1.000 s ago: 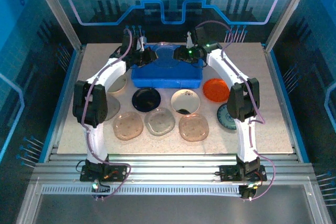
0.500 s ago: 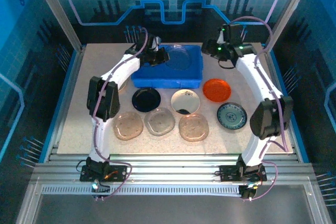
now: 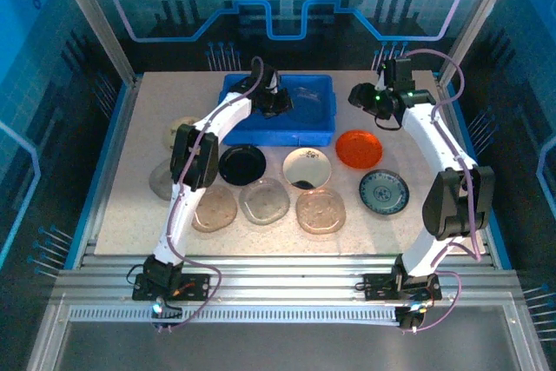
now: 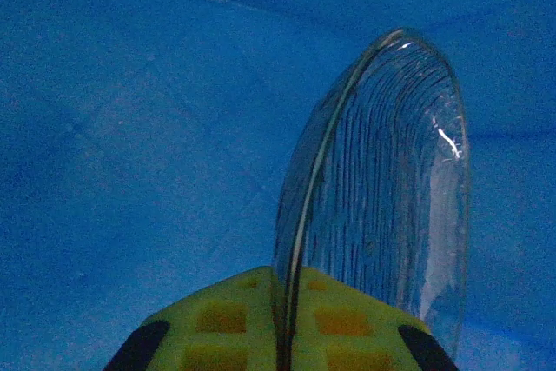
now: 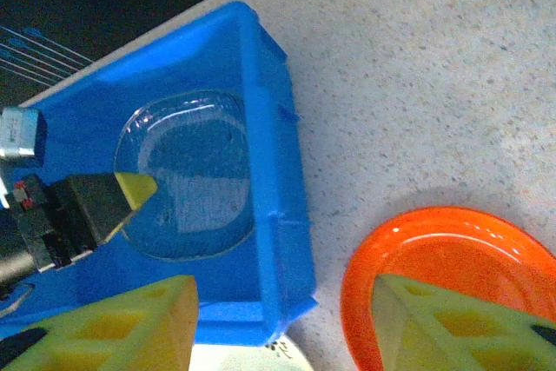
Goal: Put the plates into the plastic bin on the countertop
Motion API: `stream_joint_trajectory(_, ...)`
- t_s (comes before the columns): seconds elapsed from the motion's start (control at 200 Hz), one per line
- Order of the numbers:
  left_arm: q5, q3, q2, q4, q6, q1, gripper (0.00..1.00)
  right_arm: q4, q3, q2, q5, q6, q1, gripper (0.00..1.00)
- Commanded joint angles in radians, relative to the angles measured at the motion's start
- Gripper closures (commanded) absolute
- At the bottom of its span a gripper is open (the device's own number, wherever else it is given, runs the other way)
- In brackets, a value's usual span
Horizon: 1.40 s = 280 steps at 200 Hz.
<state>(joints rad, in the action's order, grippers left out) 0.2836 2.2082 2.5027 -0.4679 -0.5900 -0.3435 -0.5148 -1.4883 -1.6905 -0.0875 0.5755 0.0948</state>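
The blue plastic bin point(image 3: 317, 132) stands at the back of the countertop point(image 3: 460, 215). My left gripper point(image 3: 283, 102) reaches into it, shut on the rim of a clear ribbed plate point(image 4: 391, 188), which stands edge-on between the yellow fingers point(image 4: 347, 323). In the right wrist view that clear plate point(image 5: 187, 175) lies low inside the bin point(image 5: 287, 215). My right gripper point(image 3: 363, 97) hangs open and holds nothing, to the right of the bin and above the orange plate point(image 3: 358, 148); its fingers straddle the bin's corner and the orange plate point(image 5: 434, 249).
In front of the bin lie a black plate point(image 3: 241, 163), a cream plate point(image 3: 307, 168), a grey patterned plate point(image 3: 383, 191) and three brownish clear plates point(image 3: 264, 201). At the left sit a cream plate point(image 3: 181, 130) and a grey plate point(image 3: 160, 180).
The right gripper has let go of the clear plate and drawn back to the right. The left gripper has carried the plate rightward and down into the bin.
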Motion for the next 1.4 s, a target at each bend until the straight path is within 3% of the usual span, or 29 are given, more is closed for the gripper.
stream_joint_trajectory(0.0, -0.007, 0.054, 0.029, -0.035, -0.025, -0.006, 1.0, 0.031, 0.04, 0.049, -0.02, 0.005, -0.017, 0.44)
stream_joint_trajectory(0.175, -0.015, 0.087, 0.06, -0.065, -0.021, -0.006, 1.0, 0.045, 0.1, 0.066, -0.02, 0.003, -0.017, 0.44)
stream_joint_trajectory(0.39, -0.003, 0.112, 0.081, -0.082, -0.009, -0.006, 0.74, 0.056, 0.159, 0.096, -0.021, 0.001, -0.019, 0.44)
stream_joint_trajectory(0.645, -0.008, 0.155, 0.082, -0.116, 0.021, -0.005, 0.57, 0.043, 0.202, 0.147, -0.014, -0.005, -0.019, 0.44)
stream_joint_trajectory(0.921, -0.032, 0.169, 0.015, -0.13, 0.079, -0.005, 0.29, 0.007, 0.27, 0.198, 0.015, -0.034, -0.059, 0.44)
stream_joint_trajectory(1.251, -0.014, 0.159, -0.165, -0.174, 0.113, -0.006, 0.24, -0.025, 0.369, 0.245, 0.035, -0.045, -0.197, 0.47)
stream_joint_trajectory(1.396, 0.027, 0.02, -0.304, -0.15, 0.132, -0.032, 0.24, -0.038, 0.442, 0.276, 0.065, -0.039, -0.244, 0.46)
